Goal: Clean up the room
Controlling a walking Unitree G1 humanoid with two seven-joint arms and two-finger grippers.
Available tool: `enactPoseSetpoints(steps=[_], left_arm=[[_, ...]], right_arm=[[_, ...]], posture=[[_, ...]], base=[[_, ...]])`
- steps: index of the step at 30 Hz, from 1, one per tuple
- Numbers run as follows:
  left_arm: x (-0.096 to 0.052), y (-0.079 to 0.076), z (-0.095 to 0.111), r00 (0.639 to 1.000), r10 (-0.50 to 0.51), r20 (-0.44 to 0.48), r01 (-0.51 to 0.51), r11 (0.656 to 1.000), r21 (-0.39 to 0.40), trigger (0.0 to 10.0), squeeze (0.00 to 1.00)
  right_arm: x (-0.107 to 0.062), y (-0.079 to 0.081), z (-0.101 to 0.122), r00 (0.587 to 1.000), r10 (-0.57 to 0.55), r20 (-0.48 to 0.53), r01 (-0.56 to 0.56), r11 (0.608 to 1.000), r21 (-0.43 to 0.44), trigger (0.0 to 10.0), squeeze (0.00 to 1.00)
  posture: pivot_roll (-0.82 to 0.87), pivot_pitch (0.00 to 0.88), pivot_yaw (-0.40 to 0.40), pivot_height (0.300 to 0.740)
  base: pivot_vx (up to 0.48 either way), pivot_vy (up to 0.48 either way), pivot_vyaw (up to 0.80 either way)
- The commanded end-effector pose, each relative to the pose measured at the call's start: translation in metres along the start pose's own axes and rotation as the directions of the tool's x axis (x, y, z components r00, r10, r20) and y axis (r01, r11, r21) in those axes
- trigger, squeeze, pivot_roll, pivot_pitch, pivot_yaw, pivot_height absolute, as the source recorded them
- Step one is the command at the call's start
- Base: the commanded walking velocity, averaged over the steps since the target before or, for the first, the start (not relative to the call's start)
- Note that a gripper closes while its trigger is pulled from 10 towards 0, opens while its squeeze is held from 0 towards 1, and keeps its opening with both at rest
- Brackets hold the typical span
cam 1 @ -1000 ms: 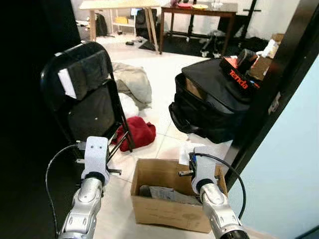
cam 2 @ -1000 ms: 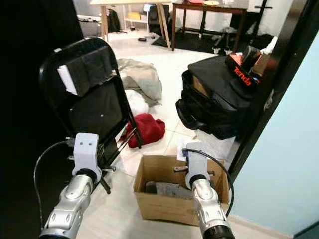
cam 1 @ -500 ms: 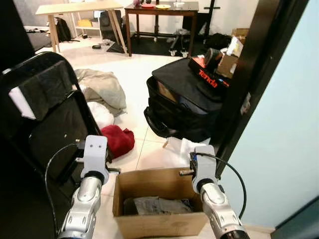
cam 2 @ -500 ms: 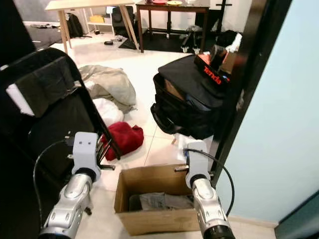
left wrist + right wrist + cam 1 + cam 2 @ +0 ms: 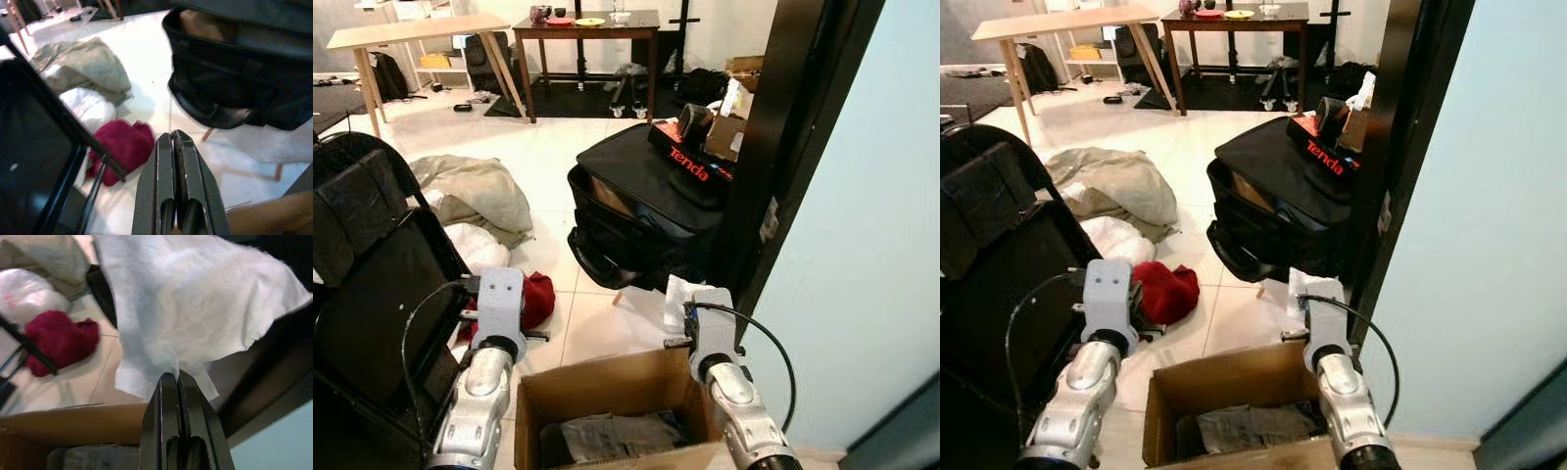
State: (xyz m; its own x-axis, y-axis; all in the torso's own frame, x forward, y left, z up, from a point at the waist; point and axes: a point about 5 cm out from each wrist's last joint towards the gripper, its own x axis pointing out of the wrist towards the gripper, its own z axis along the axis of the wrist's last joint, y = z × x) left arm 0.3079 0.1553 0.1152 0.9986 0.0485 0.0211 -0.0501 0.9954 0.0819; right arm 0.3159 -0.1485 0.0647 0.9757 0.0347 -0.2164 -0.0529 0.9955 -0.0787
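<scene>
I had the right hand [image 5: 177, 377] pinched shut on a white tissue [image 5: 195, 308], which draped forward off the fingertips; in the head view the sheet [image 5: 683, 294] hung just past the far rim of the cardboard box [image 5: 607, 377], toward 12 o'clock from it. The box sat directly under and between both arms, its open top facing up, grey cloth [image 5: 607, 436] already lying inside. That was the relation that mattered: the box opening lay at about 6 o'clock from the tissue, close below and behind the right hand, so I judged the next move as a short pull back and down over the rim before letting go. Right arm was the nearer one and already loaded. The forearm was raised, reaching forward over the box's right side. Left hand [image 5: 174, 142] was closed with nothing between the fingers, aimed at the red cloth [image 5: 120, 149] on the floor at roughly 11 o'clock, beside the black chair [image 5: 372, 264]. Beige clothing [image 5: 475, 191] and a white bundle [image 5: 475, 245] lay beyond it; black suitcase [image 5: 646, 211] at 12 o'clock.
</scene>
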Motion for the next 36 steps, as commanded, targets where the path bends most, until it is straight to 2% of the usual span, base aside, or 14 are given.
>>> enactPoseSetpoints(steps=[1, 7, 19, 23, 32, 33, 34, 36], left_arm=[[-0.003, 0.007, -0.006, 1.0, 0.018, -0.019, -0.018, 1.0, 0.005, 10.0, 0.0], [-0.003, 0.006, -0.006, 1.0, 0.019, -0.018, -0.019, 1.0, 0.005, 10.0, 0.0], [-0.003, 0.01, -0.01, 0.997, 0.059, -0.042, -0.058, 0.998, 0.008, 10.0, 0.0], [-0.003, 0.01, -0.015, 0.996, 0.045, -0.084, -0.043, 0.999, 0.023, 10.0, 0.0], [-0.002, 0.008, -0.024, 0.989, -0.003, -0.145, 0.013, 0.998, 0.063, 10.0, 0.0], [-0.001, 0.008, -0.027, 0.985, -0.019, -0.174, 0.034, 0.996, 0.083, 10.0, 0.0], [-0.001, 0.007, -0.034, 0.97, -0.076, -0.232, 0.108, 0.985, 0.131, 10.0, 0.0], [-0.001, 0.007, -0.034, 0.97, -0.076, -0.232, 0.108, 0.985, 0.131, 10.0, 0.0]], right_arm=[[0.0, 0.006, -0.003, 1.0, 0.017, -0.014, -0.016, 1.0, 0.015, 10.0, 0.0], [0.0, 0.006, -0.002, 1.0, 0.02, -0.012, -0.019, 1.0, 0.012, 10.0, 0.0], [0.001, 0.01, -0.002, 0.999, 0.045, -0.02, -0.045, 0.999, 0.007, 10.0, 0.0], [0.004, 0.019, -0.013, 0.986, 0.12, -0.117, -0.126, 0.991, -0.048, 10.0, 0.0], [0.01, 0.027, -0.022, 0.953, 0.194, -0.234, -0.229, 0.965, -0.131, 10.0, 0.0], [0.012, 0.028, -0.024, 0.941, 0.206, -0.268, -0.252, 0.956, -0.148, 10.0, 0.0], [0.015, 0.03, -0.024, 0.915, 0.243, -0.322, -0.316, 0.929, -0.195, 10.0, 0.0], [0.015, 0.03, -0.024, 0.915, 0.243, -0.322, -0.316, 0.929, -0.195, 10.0, 0.0]], posture=[[-0.04, 0.071, 0.029, 0.74], [-0.04, 0.069, 0.029, 0.74], [-0.04, 0.07, 0.024, 0.74], [-0.03, 0.079, 0.022, 0.74], [-0.03, 0.121, 0.019, 0.74], [-0.03, 0.138, 0.015, 0.74], [-0.03, 0.158, 0.012, 0.74], [-0.03, 0.158, 0.012, 0.74]], base=[[0.266, 0.0, 0.0], [0.262, 0.0, 0.0], [0.0, 0.0, 0.0], [0.0, 0.0, 0.0], [0.0, 0.0, 0.0], [0.0, 0.0, 0.0], [0.0, 0.0, 0.0], [0.0, 0.0, 0.0]])
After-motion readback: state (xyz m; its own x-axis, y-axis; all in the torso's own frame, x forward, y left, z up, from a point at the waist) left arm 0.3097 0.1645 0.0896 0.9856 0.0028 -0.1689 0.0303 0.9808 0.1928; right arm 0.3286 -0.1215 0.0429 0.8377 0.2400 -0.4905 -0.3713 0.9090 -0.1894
